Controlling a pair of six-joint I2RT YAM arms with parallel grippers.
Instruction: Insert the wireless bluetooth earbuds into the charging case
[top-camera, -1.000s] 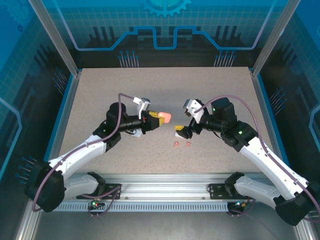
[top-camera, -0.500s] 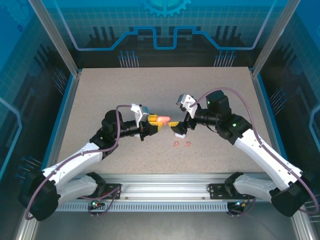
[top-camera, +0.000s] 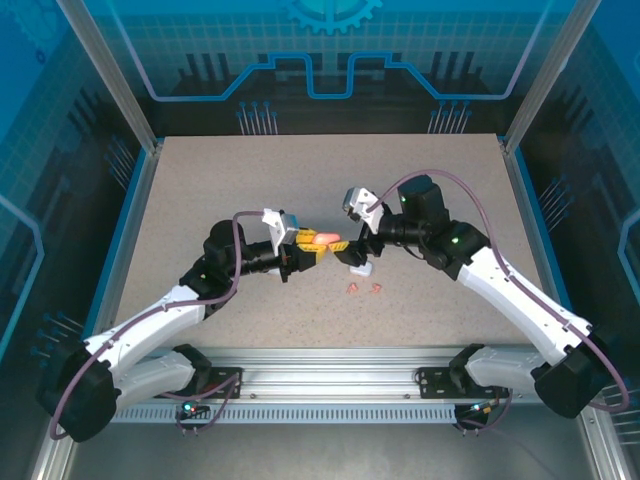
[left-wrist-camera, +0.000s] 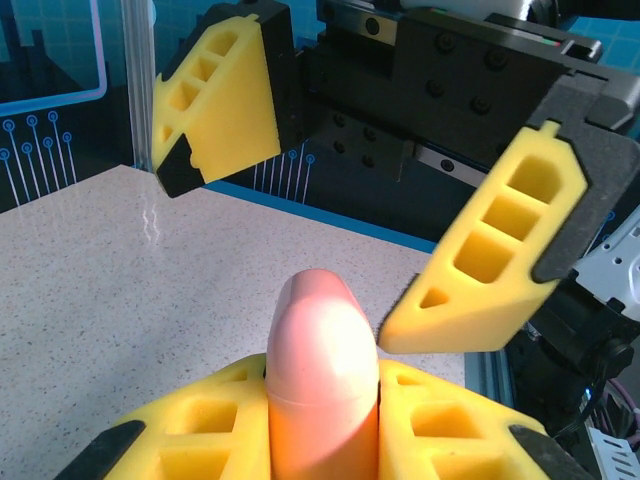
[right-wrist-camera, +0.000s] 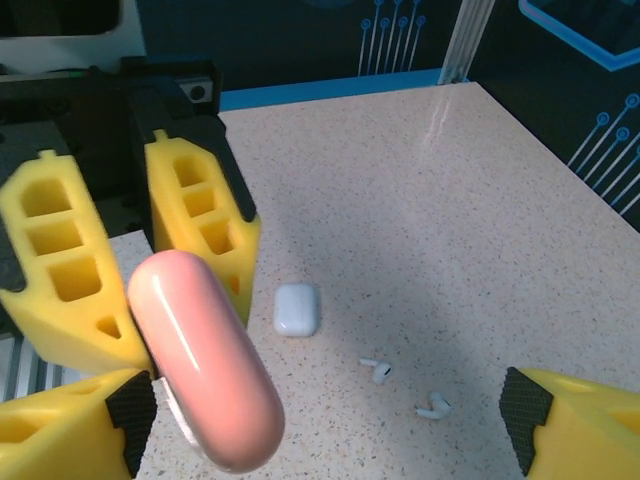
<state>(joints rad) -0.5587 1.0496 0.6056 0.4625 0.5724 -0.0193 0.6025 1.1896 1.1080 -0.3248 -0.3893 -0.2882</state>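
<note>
Pink charging case (left-wrist-camera: 322, 370) held before a wide-spread gripper.
The case is clamped shut-lidded in the left gripper (top-camera: 306, 245), raised above the table (top-camera: 200, 190). The right gripper (right-wrist-camera: 325, 420) is spread wide and faced toward the case's free end. Two earbuds (right-wrist-camera: 378, 371) are seen lying on the table near a white case (right-wrist-camera: 297, 309).

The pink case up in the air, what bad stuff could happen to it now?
It could slip: the left gripper pinches the smooth pink case by one end, above the table. The open right gripper is very close, so a bump might knock it loose. It could then fall onto the white case or the tiny white earbuds lying below.
</note>
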